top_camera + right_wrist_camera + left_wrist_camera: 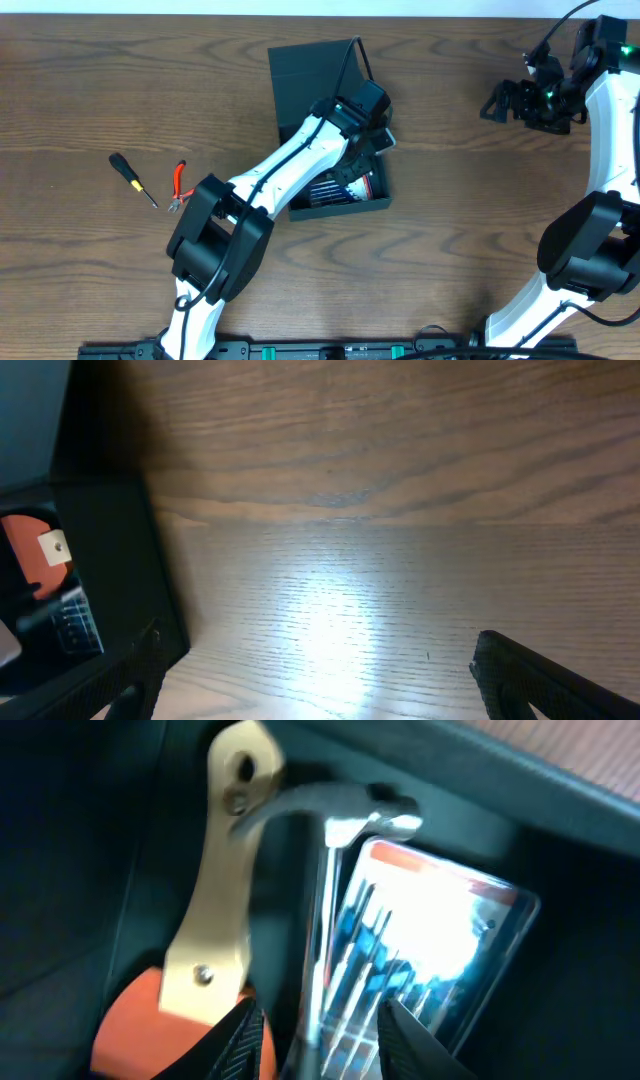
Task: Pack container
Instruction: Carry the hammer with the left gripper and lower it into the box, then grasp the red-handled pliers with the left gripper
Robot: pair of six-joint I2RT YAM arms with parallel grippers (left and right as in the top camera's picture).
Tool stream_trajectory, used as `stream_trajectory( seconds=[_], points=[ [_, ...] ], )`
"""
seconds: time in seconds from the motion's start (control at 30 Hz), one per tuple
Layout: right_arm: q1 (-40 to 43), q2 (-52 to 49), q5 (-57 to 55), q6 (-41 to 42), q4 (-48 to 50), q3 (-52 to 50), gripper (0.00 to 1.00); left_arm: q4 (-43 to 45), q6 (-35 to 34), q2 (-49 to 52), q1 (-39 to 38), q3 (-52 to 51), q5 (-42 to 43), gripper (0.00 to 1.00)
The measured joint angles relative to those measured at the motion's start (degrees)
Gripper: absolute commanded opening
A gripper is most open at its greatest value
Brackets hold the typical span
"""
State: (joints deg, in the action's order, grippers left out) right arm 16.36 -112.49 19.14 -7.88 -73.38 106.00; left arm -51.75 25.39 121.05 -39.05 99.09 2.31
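The container [300, 75] is a dark teal-grey box in the middle of the table, its flap lid open at the back. My left gripper [374, 133] reaches down into it. In the left wrist view its fingers [322, 1040] are open, either side of a shiny metal bar [325, 930]. Inside lie a hammer [222, 870], a tan and orange tool and a clear case of blue bits [420, 935]. My right gripper [497, 102] is open and empty above bare table at the far right [305, 660].
A black-handled screwdriver [133, 178] and red-handled pliers [178, 186] lie on the table left of the container. The container's corner [110, 560] shows at the left of the right wrist view.
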Motion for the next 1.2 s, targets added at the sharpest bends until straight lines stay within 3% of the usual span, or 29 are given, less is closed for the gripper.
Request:
stream_trajectory(
  seconds=[0.07,0.13,0.27,0.5,0.77,1.1,1.2],
  points=[
    [0.00,0.02,0.00,0.00,0.11,0.00,0.99,-1.05,-1.25,-0.59,0.26,2.05,-1.88,0.37],
    [0.00,0.00,0.00,0.00,0.20,0.00,0.99,-2.23,-1.57,-2.19,0.83,4.02,-3.54,0.44],
    [0.00,0.00,0.00,0.00,0.31,0.00,0.99,-3.48,-2.73,-11.08,3.91,6.08,-6.23,0.45],
    [0.00,0.00,0.00,0.00,0.35,0.00,0.99,-10.47,-5.99,-23.02,18.05,8.90,-8.37,0.47],
    [0.00,0.00,0.00,0.00,1.11,0.00,0.99,-18.84,-13.07,-11.61,35.36,2.73,-7.48,0.47],
    [0.00,0.00,0.00,0.00,2.08,0.00,0.99,-19.65,-11.80,-0.83,42.45,1.49,-5.44,0.45],
    [0.00,0.00,0.00,0.00,2.08,0.00,0.99,-19.61,-11.69,1.55,44.26,1.49,-3.67,0.40]
  ],
)
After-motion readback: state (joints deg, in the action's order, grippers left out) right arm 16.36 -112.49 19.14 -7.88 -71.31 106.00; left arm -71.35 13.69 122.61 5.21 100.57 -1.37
